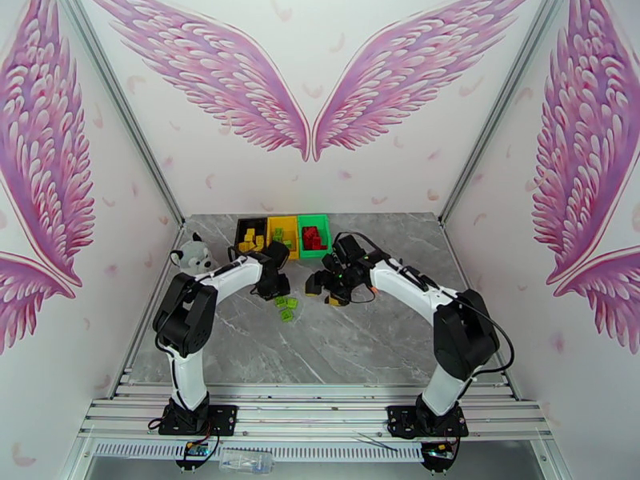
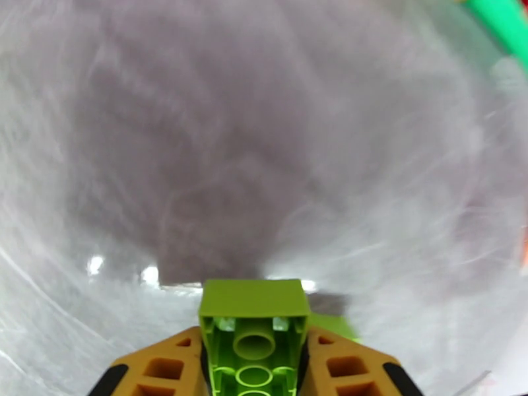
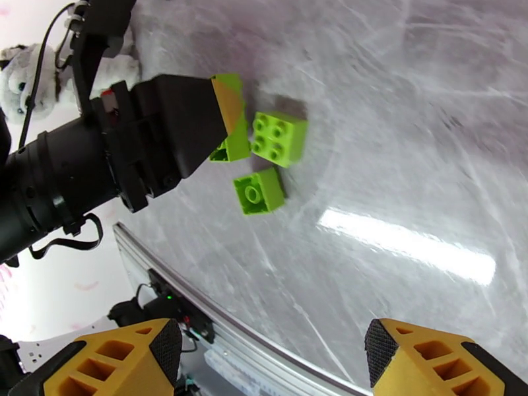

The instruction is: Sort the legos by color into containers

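Legos in light green sit near the middle of the grey table (image 1: 376, 346), between our two arms. Our left gripper (image 2: 254, 341) is clamped on one green brick (image 2: 254, 299), whose hollow underside faces the wrist camera. Just beside it lie a studs-up brick (image 3: 280, 138) and a tipped brick (image 3: 259, 191). Our right gripper (image 3: 274, 364) hangs nearby, its fingers (image 3: 112, 361) wide apart with nothing between them. At the back, the black bin (image 1: 250, 221) holds yellow bricks, the yellow bin (image 1: 282, 220) green ones and the green bin (image 1: 314, 218) red ones.
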Motion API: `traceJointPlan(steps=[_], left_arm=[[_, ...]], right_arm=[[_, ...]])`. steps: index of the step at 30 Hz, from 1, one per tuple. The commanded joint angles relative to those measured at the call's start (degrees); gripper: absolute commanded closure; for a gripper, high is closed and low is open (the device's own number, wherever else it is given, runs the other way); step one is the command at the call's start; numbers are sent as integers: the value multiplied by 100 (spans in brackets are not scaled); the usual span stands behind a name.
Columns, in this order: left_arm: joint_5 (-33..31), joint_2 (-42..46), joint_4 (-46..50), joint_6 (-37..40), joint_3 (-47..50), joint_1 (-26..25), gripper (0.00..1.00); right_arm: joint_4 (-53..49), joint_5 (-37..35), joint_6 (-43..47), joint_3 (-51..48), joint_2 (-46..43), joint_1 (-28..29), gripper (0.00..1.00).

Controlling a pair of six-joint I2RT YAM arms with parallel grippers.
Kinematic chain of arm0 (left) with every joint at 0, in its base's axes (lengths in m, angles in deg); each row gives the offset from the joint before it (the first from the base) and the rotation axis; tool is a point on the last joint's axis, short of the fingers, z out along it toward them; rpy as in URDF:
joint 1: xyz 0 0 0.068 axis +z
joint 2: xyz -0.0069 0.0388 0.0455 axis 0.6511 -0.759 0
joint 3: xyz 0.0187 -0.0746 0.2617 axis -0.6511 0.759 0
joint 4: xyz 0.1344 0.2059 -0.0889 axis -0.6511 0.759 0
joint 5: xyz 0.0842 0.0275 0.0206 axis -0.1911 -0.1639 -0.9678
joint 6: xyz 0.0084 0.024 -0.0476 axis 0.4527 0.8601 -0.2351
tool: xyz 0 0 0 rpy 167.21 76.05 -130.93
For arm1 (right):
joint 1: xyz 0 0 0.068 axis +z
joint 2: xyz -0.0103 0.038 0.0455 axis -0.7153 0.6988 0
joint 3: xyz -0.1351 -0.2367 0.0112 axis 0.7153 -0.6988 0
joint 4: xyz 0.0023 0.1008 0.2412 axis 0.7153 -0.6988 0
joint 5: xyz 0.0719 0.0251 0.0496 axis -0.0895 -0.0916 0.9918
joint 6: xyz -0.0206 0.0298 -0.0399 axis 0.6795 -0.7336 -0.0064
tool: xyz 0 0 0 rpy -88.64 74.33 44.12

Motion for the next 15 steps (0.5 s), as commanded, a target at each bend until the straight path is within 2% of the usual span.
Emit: traceJointPlan(steps=[1,6,11,12,15], left_arm=[[848,300,-627,-88,-379,309,70],[1342,-40,-1003,-336,-1015,772,68],[1527,-813,-1005,-509,-2233,1069,66],[1573,-1002,-1037,-583,-2526,1107,65],[1699,-1556,-1032,-731,-3361,1152,50]], right_arm=[[521,482,-327,521,411,15,21],[633,688,-571,1260,977,-37,22],[602,722,-682,1666,1169,-184,22],[608,724,-705,1680,1167,-226,22],[593,701,-716,1592,1102,-315,22]])
